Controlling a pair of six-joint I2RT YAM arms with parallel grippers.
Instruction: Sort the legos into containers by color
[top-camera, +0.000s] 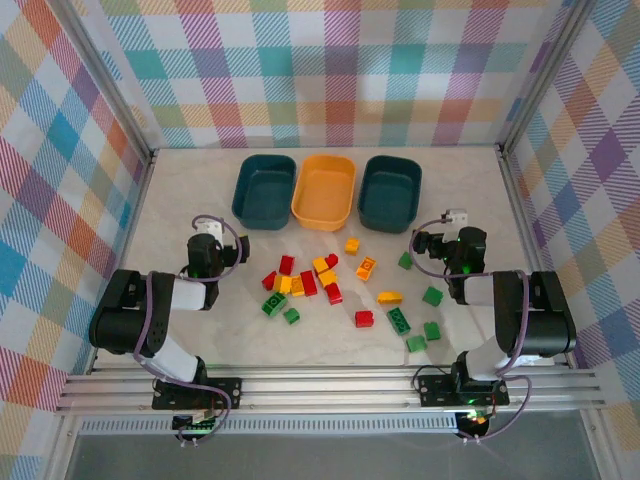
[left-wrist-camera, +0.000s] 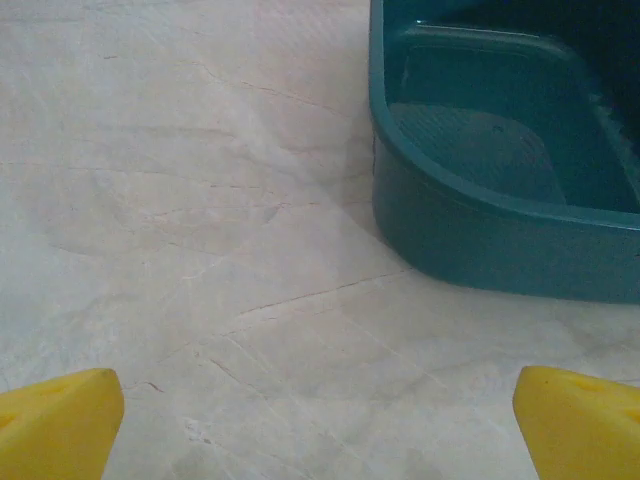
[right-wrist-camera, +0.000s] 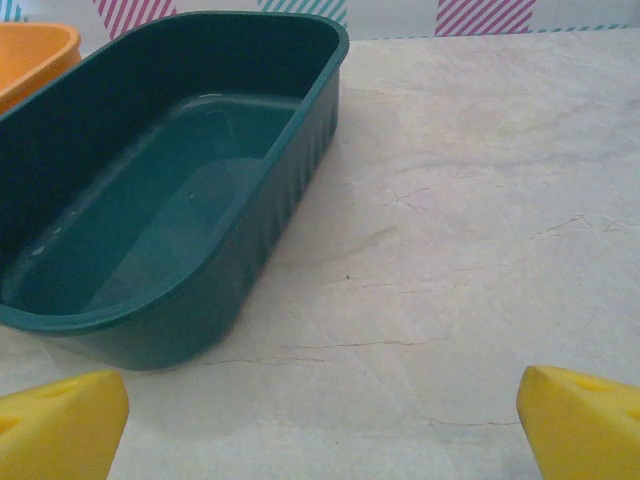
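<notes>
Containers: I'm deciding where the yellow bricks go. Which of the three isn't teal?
The middle container, orange-yellow, sits between the left teal container and the right teal container.

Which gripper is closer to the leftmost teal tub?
Left. The left gripper sits just short of the leftmost teal tub; the right gripper sits by the rightmost teal tub.

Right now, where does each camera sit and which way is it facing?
Top external: above and behind the arms, looking down on the table and legos; both arms show.
Left wrist: low, facing the left teal tub; left gripper open, bottom edge.
Right wrist: low, facing the right teal tub, orange tub beside; right gripper open, bottom edge.
Shared: each wrist's teal tub also appears from above.
</notes>
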